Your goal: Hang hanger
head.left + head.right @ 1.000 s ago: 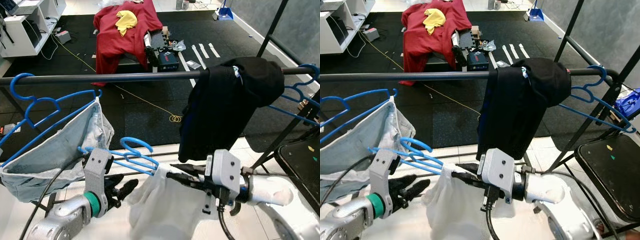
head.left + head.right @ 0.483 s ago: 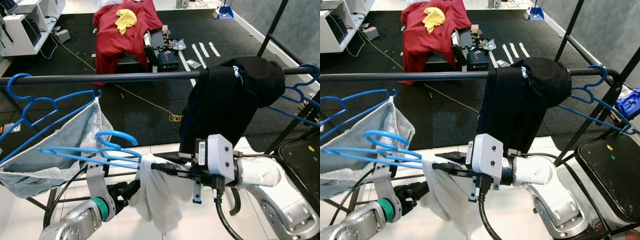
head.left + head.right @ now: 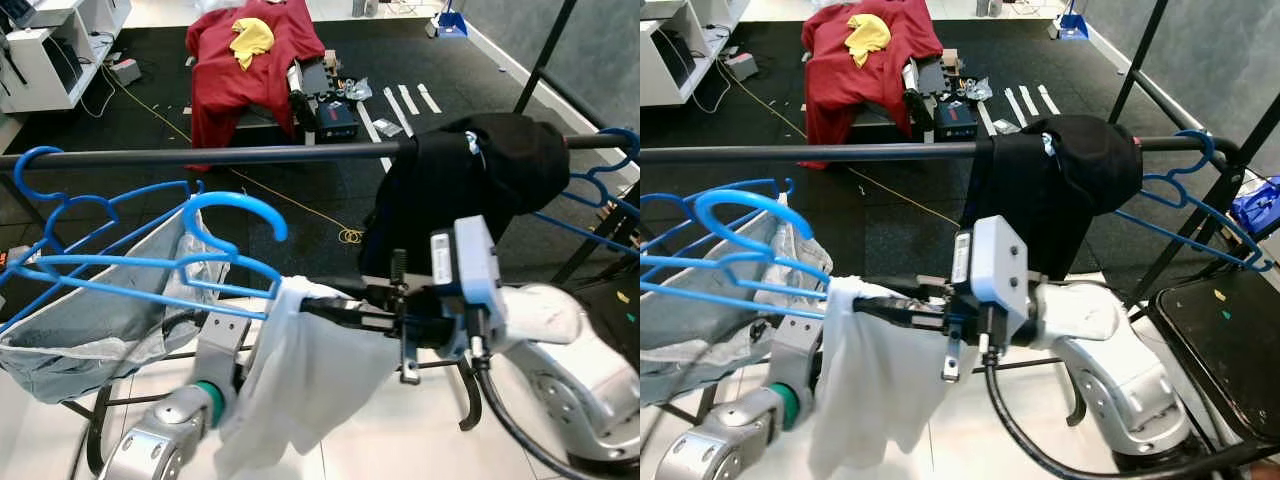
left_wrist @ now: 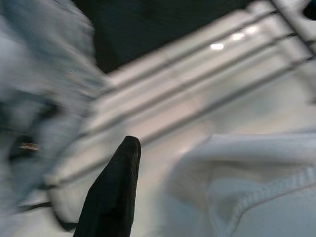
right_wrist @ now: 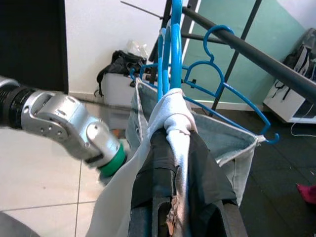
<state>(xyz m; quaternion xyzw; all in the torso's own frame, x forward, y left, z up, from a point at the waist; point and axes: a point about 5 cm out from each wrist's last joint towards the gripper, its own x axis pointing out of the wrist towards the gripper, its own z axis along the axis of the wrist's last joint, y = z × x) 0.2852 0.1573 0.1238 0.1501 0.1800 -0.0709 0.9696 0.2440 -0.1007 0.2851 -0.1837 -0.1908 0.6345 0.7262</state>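
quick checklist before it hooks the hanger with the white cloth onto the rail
1. Right claw clamped on the white garment at the end of the blue hanger: ok, the right wrist view shows the fingers shut on the cloth.
2. Hook of that hanger above the black rail: ok, it sits higher than the rail.
3. Free stretch of rail between the grey garment and the black garment: ok.
4. Hook clear of the neighbouring blue hangers: cannot tell, they overlap in the eye views.
5. Left claw supporting the cloth: cannot tell, blurred and hidden behind the fabric.
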